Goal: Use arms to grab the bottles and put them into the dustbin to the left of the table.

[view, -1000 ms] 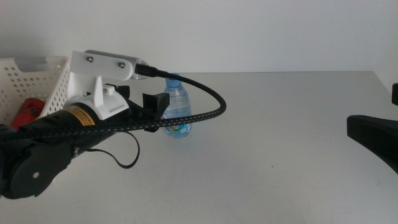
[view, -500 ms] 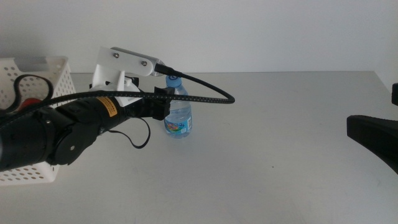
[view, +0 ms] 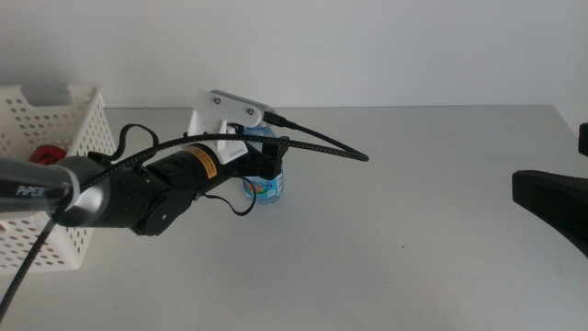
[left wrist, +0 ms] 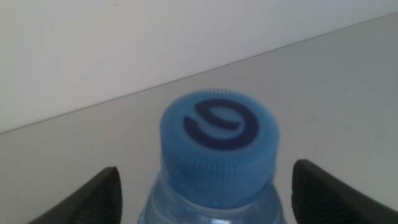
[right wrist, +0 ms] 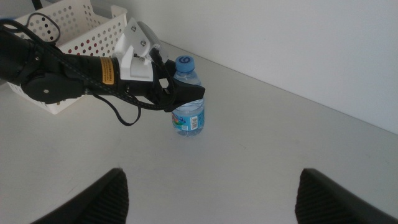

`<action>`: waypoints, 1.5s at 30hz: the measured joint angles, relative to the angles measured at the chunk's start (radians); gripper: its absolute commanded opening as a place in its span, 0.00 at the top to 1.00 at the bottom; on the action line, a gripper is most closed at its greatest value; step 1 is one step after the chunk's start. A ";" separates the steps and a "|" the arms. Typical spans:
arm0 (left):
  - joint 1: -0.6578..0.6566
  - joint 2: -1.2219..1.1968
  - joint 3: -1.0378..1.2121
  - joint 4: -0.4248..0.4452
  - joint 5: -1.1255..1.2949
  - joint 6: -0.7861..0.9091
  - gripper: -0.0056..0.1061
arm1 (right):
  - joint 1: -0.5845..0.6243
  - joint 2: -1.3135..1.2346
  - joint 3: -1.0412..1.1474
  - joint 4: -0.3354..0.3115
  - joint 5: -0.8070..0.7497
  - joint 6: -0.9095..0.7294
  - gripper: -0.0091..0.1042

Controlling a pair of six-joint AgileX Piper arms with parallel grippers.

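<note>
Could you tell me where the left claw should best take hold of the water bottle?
Grip the water bottle on its round body below the blue cap, coming level from the basket side. It stands upright, and the open left claw already straddles it there.

Bottle right of dustbin

black arm, white housing, braided cable

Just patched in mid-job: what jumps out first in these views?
The left hand sits open around the blue-capped water bottle standing mid-table, one jaw on each side of its body. The white dustbin stands at the table's left with something red inside. The right hand waits open at the right edge.
</note>
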 measured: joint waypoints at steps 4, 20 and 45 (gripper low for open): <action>0.011 0.089 -0.028 0.000 -0.083 0.000 0.11 | 0.000 0.000 0.000 0.001 0.000 0.000 0.31; 0.012 0.218 -0.059 0.005 -0.250 -0.002 0.75 | 0.000 0.000 0.000 0.000 0.000 0.000 0.31; 0.059 -0.382 -0.132 0.031 0.728 -0.177 0.96 | 0.000 0.000 0.000 0.000 0.000 0.000 0.31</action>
